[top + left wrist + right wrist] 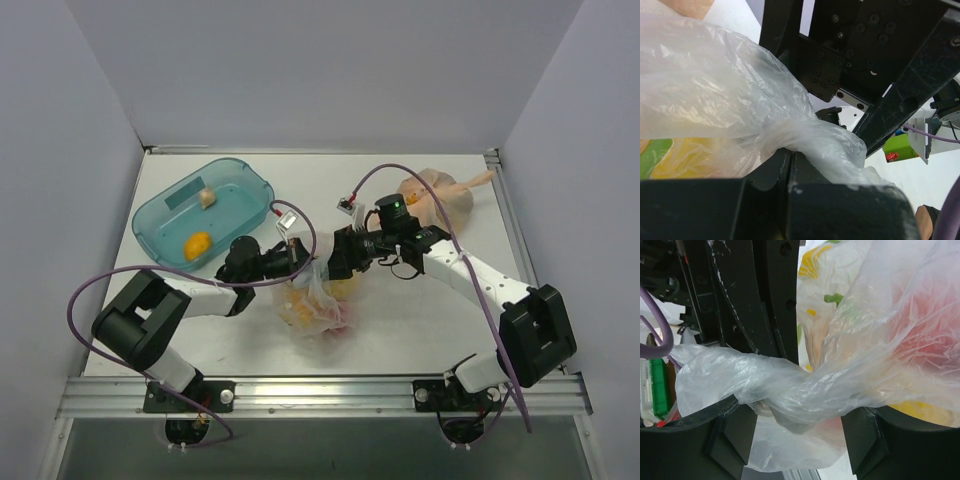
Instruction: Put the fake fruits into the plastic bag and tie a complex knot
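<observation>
The clear plastic bag (318,308) lies at the table's middle with yellow (295,312) and red (337,318) fake fruits inside. Its neck is twisted into a knot (800,390) with a loose clear end (705,380) sticking out left. My left gripper (790,156) is shut on the twisted neck (805,137). My right gripper (799,432) is open, and the twisted plastic lies between its fingers (730,437). Both grippers meet just behind the bag: the left gripper (303,260) and the right gripper (336,262). An orange fruit (197,244) lies in the teal tray (160,215).
A small cream piece (207,197) also lies in the tray at the back left. The peach-orange tied bag (440,195) sits at the back right, behind my right arm. Purple cables loop over both arms.
</observation>
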Motion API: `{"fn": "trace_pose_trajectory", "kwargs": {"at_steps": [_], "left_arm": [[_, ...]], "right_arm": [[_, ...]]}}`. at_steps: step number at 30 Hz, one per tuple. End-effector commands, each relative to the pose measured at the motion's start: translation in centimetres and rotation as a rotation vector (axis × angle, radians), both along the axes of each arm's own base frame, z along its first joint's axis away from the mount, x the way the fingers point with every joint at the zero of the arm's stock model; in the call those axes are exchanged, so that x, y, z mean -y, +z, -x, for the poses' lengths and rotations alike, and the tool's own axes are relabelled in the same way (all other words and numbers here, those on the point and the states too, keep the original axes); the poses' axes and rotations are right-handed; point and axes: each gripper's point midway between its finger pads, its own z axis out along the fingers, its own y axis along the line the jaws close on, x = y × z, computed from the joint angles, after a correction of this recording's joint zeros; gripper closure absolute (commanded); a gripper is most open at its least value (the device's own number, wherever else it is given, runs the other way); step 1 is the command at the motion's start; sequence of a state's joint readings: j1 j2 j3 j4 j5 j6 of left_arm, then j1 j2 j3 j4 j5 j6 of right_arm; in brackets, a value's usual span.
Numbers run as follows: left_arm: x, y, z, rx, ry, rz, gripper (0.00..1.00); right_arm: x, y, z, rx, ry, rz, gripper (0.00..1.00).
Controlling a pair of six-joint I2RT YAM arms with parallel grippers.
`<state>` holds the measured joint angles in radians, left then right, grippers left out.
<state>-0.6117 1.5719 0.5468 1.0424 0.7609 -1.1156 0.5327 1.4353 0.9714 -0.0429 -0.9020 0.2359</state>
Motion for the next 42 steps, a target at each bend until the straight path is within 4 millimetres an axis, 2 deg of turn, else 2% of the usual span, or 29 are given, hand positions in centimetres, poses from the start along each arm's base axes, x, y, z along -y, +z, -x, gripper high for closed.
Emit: {"fn": "trace_pose_trajectory", "kwargs": {"at_steps": [1, 5, 13, 18, 22, 25, 27, 28, 29, 32, 34, 37, 38, 39, 40, 42], "left_arm": [[0.4, 2.3, 2.2, 0.081, -0.102, 0.080, 1.00], [0.6, 3.2, 2.2, 0.125, -0.107, 0.107, 1.00], [0.8, 2.5, 2.4, 0.131, -0.128, 0.107, 1.00], [0.1, 2.2, 2.9, 0.145, -0.136, 0.103, 1.00], [-0.3, 2.1, 3.1, 0.180, -0.144, 0.098, 1.00], [-0.6, 1.7, 3.0, 0.176, -0.138, 0.090, 1.00], [-0.6, 1.7, 2.8, 0.178, -0.132, 0.087, 1.00], [-0.6, 1.7, 2.8, 0.181, -0.130, 0.088, 1.00], [-0.6, 1.7, 2.7, 0.180, -0.128, 0.087, 1.00], [-0.6, 1.8, 2.7, 0.182, -0.131, 0.088, 1.00], [-0.5, 1.8, 2.8, 0.183, -0.136, 0.087, 1.00], [-0.4, 1.8, 2.7, 0.186, -0.140, 0.087, 1.00], [-0.4, 1.8, 2.8, 0.186, -0.142, 0.088, 1.00], [-0.3, 1.9, 2.8, 0.187, -0.143, 0.089, 1.00], [-0.3, 1.9, 2.8, 0.187, -0.147, 0.090, 1.00], [-0.2, 2.1, 2.9, 0.193, -0.151, 0.093, 1.00]], "right_arm": [[-2.3, 4.2, -2.4, 0.091, -0.012, -0.122, 0.36], [-3.3, 5.0, -2.1, 0.049, -0.018, -0.176, 0.32], [-4.4, 6.4, -3.1, 0.024, -0.062, -0.270, 0.32], [-4.1, 5.9, -3.3, 0.051, -0.055, -0.261, 0.32], [-2.7, 3.7, -1.9, 0.061, -0.006, -0.173, 0.32], [-0.7, 3.3, -1.0, 0.075, 0.022, -0.114, 0.32], [0.2, 4.0, -0.7, 0.116, 0.031, -0.103, 0.30], [1.0, 3.4, 0.4, 0.087, 0.058, -0.070, 0.29], [1.5, 4.1, 0.6, 0.101, 0.060, -0.068, 0.28], [2.9, 4.3, 1.9, 0.093, 0.068, -0.042, 0.30], [3.6, 3.7, 2.4, 0.072, 0.056, -0.026, 0.31], [4.0, 2.9, 2.8, 0.061, 0.050, -0.006, 0.37], [4.0, 2.7, 2.7, 0.056, 0.052, -0.003, 0.47], [4.0, 2.5, 2.6, 0.052, 0.051, 0.000, 0.53], [3.9, 2.5, 2.5, 0.049, 0.053, -0.001, 0.66], [3.7, 2.2, 2.4, 0.030, 0.059, -0.003, 0.78]]}}
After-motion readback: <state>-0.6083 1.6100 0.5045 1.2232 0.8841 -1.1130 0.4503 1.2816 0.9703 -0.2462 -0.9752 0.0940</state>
